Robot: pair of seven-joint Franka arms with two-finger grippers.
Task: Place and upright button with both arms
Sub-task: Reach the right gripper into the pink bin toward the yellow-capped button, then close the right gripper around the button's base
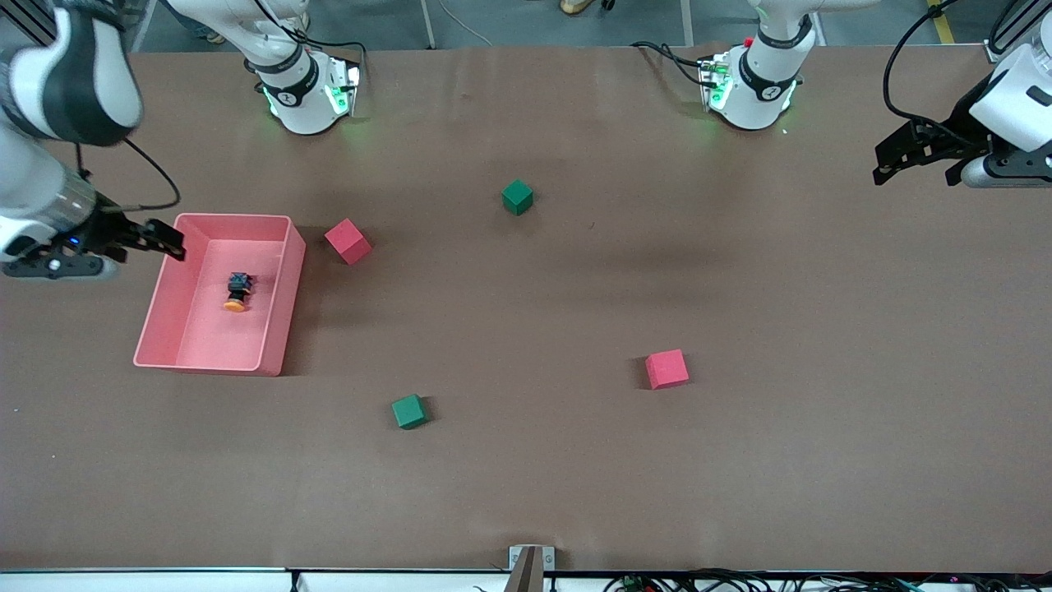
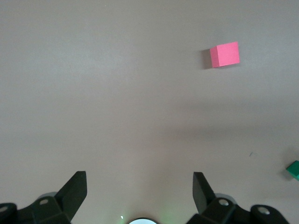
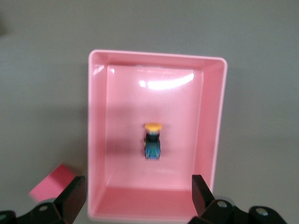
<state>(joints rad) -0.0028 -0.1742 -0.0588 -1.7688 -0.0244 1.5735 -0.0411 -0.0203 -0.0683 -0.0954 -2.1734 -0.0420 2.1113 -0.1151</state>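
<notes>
Right gripper hangs with fingers wide and empty over the bin's edge nearest the right arm's end of the table. The button lies on its side in the bin. Left gripper, wide and empty, waits over the table's left-arm end.

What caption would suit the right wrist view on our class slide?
Open right gripper over a pink bin holding an orange-capped button lying on its side.
</notes>
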